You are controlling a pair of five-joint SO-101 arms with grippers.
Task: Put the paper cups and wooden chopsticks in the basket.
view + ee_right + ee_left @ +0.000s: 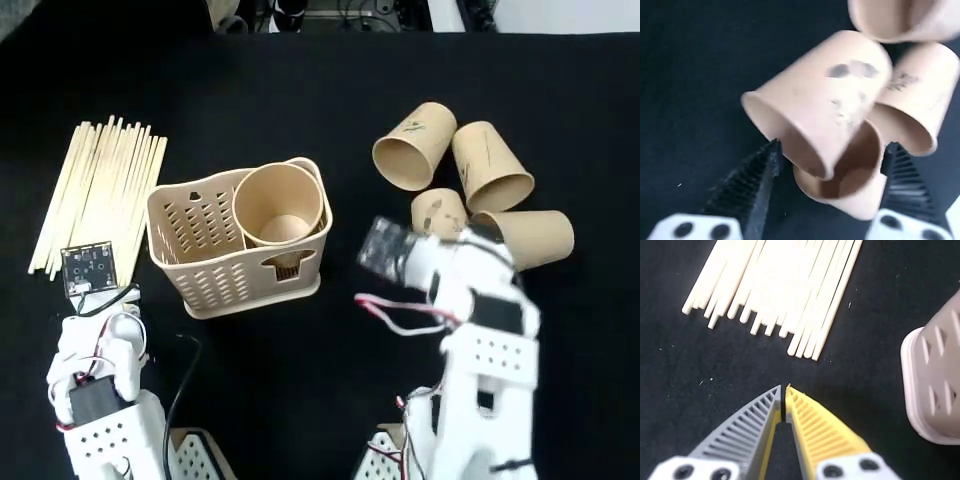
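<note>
High view gives me the basket mid-table, with one paper cup standing upright in its right-hand compartment. The chopsticks lie in a loose bundle on the black cloth to the basket's left, outside it. Four more cups lie on their sides in a cluster to its right. On my left wrist view the left gripper is closed on nothing, tips pressed together near the chopstick ends. On the right wrist view the right gripper is spread wide, jaws flanking the mouth of a tipped cup; I cannot tell whether they touch it.
</note>
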